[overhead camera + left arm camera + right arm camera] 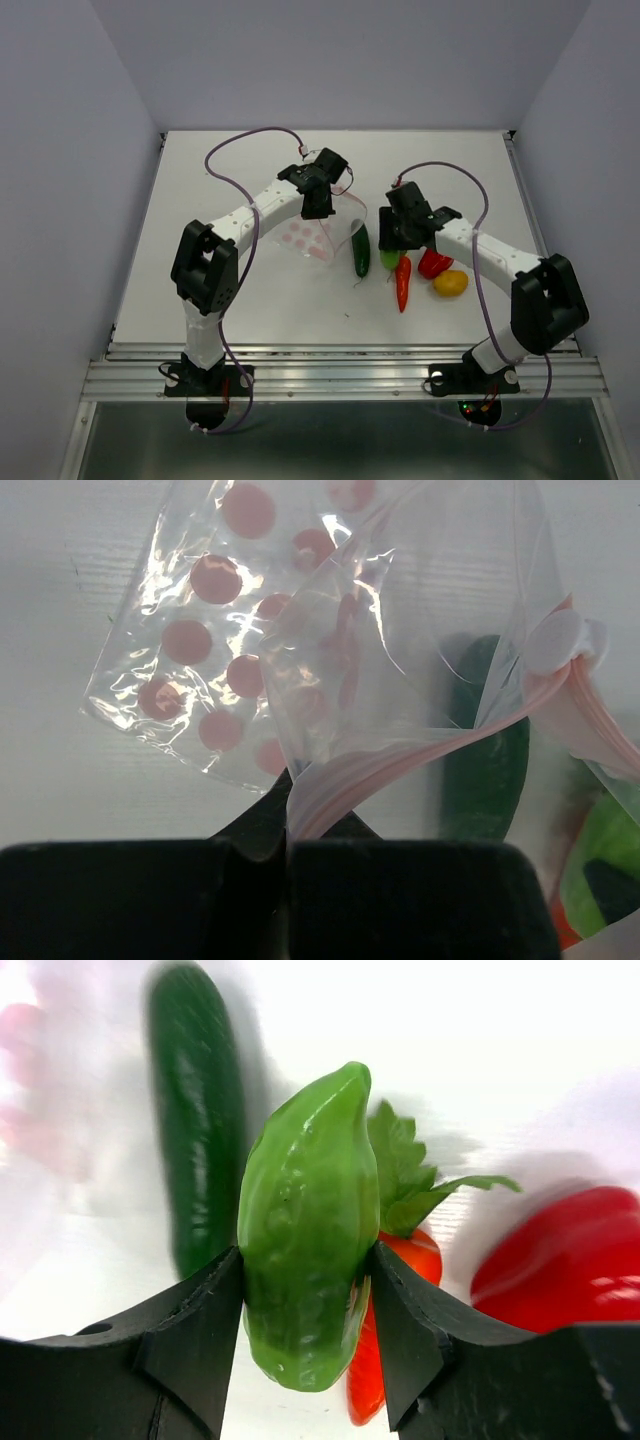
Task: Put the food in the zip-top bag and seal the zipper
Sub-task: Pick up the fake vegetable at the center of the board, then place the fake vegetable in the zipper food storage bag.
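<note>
My left gripper (285, 825) is shut on the pink zipper (420, 755) of the clear pink-dotted bag (315, 236), holding its mouth up; the bag (215, 650) hangs crinkled below. My right gripper (305, 1290) is shut on the light green pepper (305, 1250), lifted just right of the bag (389, 257). The dark green cucumber (361, 250) lies beside the bag and shows in the wrist views (195, 1110) (490, 770). The carrot (402, 281) (395, 1260), red bell pepper (434, 262) (565, 1255) and yellow-orange round one (450, 284) lie on the table.
The white table (244, 287) is walled by grey panels at left, right and back. A metal rail (340, 375) runs along the near edge by the arm bases. Purple cables loop above both arms.
</note>
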Robot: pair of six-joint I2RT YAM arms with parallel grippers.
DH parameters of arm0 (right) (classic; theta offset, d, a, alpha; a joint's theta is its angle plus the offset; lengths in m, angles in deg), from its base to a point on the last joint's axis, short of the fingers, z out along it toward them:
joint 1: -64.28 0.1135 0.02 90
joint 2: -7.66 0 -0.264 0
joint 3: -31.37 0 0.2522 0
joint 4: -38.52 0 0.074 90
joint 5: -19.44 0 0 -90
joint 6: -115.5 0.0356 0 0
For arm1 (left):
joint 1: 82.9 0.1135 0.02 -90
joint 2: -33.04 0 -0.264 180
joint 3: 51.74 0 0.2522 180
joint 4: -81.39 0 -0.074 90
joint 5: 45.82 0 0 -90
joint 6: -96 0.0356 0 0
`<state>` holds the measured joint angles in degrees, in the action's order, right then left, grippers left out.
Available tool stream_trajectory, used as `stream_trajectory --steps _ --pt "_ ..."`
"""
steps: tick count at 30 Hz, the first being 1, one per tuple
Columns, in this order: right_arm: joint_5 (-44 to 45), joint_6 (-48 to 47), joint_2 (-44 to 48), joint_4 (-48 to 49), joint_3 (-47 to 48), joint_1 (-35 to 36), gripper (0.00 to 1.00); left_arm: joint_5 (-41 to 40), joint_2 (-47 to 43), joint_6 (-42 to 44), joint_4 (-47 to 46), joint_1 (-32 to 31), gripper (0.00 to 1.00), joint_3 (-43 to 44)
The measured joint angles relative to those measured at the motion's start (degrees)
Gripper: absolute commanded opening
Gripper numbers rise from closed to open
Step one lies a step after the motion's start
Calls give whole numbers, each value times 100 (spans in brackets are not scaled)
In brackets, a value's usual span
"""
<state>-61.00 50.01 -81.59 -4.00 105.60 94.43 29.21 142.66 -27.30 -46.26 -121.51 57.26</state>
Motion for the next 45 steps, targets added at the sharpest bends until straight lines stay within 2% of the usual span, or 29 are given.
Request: stream_trajectory --steps 4,10,16,23,29,38,45 --pt "140 59 802 105 168 0 35 7 0 0 -4 0 0 0" --pt "-240 35 1600 1193 264 0 35 44 0 -2 -7 0 0 0" --pt "-754 87 1410 2658 289 120 35 131 0 -35 -7 0 0 0" --pt "-662 72 682 3786 286 413 34 203 0 -94 0 0 0 2" --pt "-468 11 470 4052 111 560 35 254 0 -155 37 0 0 13" --pt "-391 -120 538 4225 -680 654 35 302 0 -227 85 0 0 219" --pt "-525 -295 769 4240 -881 758 41 369 -74 -278 98 0 0 286"
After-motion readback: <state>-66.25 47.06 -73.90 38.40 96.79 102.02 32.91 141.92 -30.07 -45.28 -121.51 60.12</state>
